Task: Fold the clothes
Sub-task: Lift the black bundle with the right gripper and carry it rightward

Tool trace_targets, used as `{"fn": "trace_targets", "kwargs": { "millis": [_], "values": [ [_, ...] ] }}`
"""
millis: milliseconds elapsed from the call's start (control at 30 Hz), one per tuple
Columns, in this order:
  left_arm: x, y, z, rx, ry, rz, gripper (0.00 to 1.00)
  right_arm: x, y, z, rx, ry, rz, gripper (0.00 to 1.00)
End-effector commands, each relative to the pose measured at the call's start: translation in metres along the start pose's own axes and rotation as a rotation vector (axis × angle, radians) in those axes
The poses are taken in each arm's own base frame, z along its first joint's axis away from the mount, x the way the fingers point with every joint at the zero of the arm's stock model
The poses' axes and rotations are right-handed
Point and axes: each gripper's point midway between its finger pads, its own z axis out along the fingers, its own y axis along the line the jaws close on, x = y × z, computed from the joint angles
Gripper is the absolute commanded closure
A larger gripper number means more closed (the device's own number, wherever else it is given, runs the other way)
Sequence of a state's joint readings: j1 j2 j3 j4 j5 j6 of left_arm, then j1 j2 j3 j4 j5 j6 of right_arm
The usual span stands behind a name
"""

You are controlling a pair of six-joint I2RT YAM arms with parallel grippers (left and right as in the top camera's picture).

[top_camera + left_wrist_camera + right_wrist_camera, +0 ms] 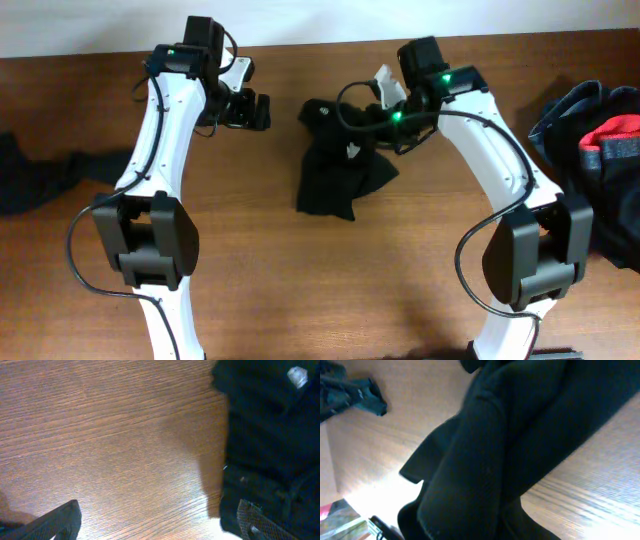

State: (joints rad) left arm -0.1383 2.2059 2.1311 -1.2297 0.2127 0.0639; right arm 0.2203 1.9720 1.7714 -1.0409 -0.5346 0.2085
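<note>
A black top hangs from my right gripper over the middle of the wooden table, with small white marks on it. My right gripper is shut on its upper right part. In the right wrist view the black top fills the middle of the frame and hides the fingers. My left gripper stands open just left of the top with nothing in it. In the left wrist view, one of its fingers is over bare wood and the other sits against the black top, which carries a white tag.
A dark garment lies at the table's left edge and shows in the right wrist view as the dark garment. A pile of grey-blue and red clothes sits at the right edge. A pale wall runs behind the table.
</note>
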Motion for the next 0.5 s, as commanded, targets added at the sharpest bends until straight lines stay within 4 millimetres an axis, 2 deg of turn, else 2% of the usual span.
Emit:
{"fn": "trace_targets", "kwargs": {
  "millis": [0, 133, 233, 467],
  "values": [
    [-0.004, -0.001, -0.003, 0.012, -0.019, 0.004, 0.01, -0.024, 0.014, -0.038, 0.025, -0.118, -0.067, 0.96],
    [-0.004, -0.001, -0.003, 0.012, -0.018, 0.004, 0.01, -0.042, 0.013, -0.063, 0.029, -0.187, -0.067, 0.96],
    [-0.004, -0.001, -0.003, 0.012, -0.019, 0.004, 0.01, -0.060, 0.008, -0.091, 0.036, -0.262, -0.045, 0.96],
    [-0.004, -0.001, -0.003, 0.012, -0.019, 0.004, 0.01, -0.083, -0.018, -0.150, 0.100, -0.399, 0.052, 0.96]
  ]
}}
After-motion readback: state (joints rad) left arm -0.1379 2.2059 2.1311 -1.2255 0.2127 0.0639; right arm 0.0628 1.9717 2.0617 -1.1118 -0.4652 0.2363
